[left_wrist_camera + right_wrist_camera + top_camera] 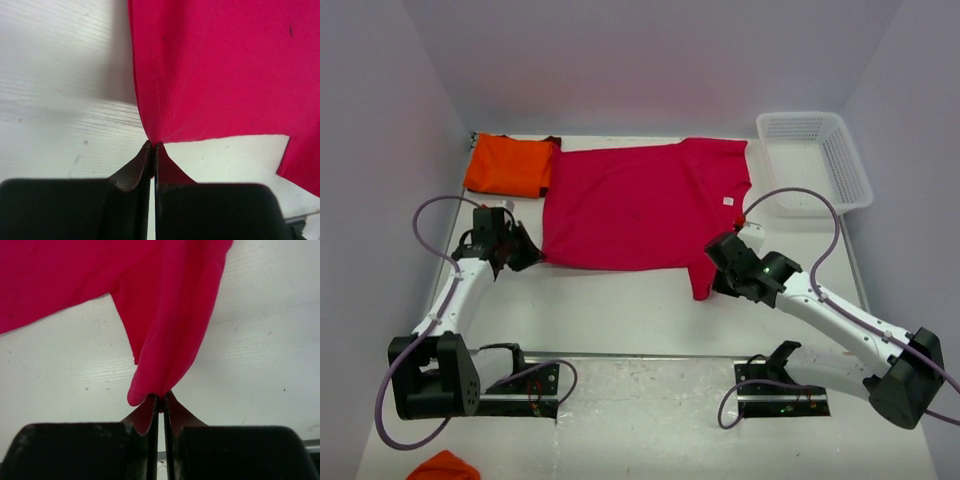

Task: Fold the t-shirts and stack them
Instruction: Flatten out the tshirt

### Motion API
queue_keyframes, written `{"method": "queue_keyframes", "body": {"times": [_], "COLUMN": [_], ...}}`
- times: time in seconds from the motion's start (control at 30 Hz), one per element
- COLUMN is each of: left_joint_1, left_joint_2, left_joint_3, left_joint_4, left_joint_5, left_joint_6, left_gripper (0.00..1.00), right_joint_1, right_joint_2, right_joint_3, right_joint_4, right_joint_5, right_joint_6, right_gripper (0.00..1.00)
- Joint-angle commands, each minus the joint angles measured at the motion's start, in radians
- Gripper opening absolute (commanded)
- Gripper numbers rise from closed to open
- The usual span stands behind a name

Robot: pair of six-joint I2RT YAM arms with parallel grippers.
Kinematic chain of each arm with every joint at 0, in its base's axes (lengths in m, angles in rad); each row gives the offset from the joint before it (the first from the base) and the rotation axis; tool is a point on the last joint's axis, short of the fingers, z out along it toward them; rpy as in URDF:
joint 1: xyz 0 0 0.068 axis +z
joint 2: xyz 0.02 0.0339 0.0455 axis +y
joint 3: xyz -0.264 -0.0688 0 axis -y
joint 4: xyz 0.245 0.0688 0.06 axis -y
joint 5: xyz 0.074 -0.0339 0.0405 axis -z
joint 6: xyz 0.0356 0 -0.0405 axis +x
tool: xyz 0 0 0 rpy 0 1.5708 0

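The crimson-pink t-shirt (pixel 640 205) lies spread across the middle of the table. My left gripper (pixel 527 257) is shut on its near left hem corner (pixel 156 135). My right gripper (pixel 717 283) is shut on the near sleeve (pixel 165 360), which hangs bunched from the fingertips a little above the table. The orange t-shirt (pixel 508 165), with a dark maroon edge, lies folded at the far left, apart from both grippers.
A white lattice basket (pixel 815 160) stands at the far right corner. An orange cloth scrap (pixel 442 466) lies at the bottom left by the left arm's base. Cables loop beside both arms. Walls close the table on three sides.
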Motion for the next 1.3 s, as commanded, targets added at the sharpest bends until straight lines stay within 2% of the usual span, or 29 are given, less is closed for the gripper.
{"method": "queue_keyframes", "body": {"times": [0.0, 0.17, 0.3, 0.43, 0.53, 0.7, 0.73, 0.8, 0.93, 1.0, 1.27], "left_joint_1": [0.002, 0.038, 0.061, 0.059, 0.059, 0.061, 0.061, 0.061, 0.061, 0.059, 0.061], "left_joint_2": [-0.050, -0.045, -0.012, 0.025, 0.044, 0.042, 0.044, 0.047, 0.048, 0.048, 0.053], "left_joint_3": [-0.006, 0.009, 0.012, -0.016, -0.029, -0.028, -0.026, -0.026, -0.034, -0.039, -0.029], "left_joint_4": [-0.074, -0.146, -0.152, -0.146, -0.153, -0.160, -0.161, -0.163, -0.160, -0.160, -0.166], "left_joint_5": [-0.129, -0.273, -0.258, -0.221, -0.214, -0.209, -0.204, -0.201, -0.183, -0.174, -0.170], "left_joint_6": [-0.026, -0.077, -0.081, -0.089, -0.090, -0.092, -0.086, -0.078, -0.083, -0.081, -0.066], "left_gripper": [0.00, 0.00, 0.00, 0.00, 0.00, 0.00, 0.00, 0.00, 0.00, 0.00, 0.00], "right_joint_1": [0.023, 0.044, 0.032, 0.027, 0.028, 0.029, 0.031, 0.064, 0.113, 0.147, 0.172], "right_joint_2": [-0.018, -0.070, -0.116, -0.050, -0.035, -0.102, -0.107, -0.121, -0.093, -0.047, -0.067], "right_joint_3": [-0.026, -0.019, -0.023, 0.006, 0.001, 0.000, 0.005, 0.014, 0.025, 0.049, 0.024], "right_joint_4": [-0.074, -0.210, -0.244, -0.367, -0.405, -0.439, -0.463, -0.490, -0.574, -0.676, -0.643], "right_joint_5": [0.125, 0.292, 0.352, 0.391, 0.391, 0.371, 0.369, 0.359, 0.363, 0.386, 0.354], "right_joint_6": [0.169, 0.314, 0.316, 0.423, 0.451, 0.462, 0.506, 0.502, 0.632, 0.721, 0.713], "right_gripper": [0.00, 0.00, 0.00, 0.00, 0.00, 0.00, 0.00, 0.00, 0.00, 0.00, 0.00]}}
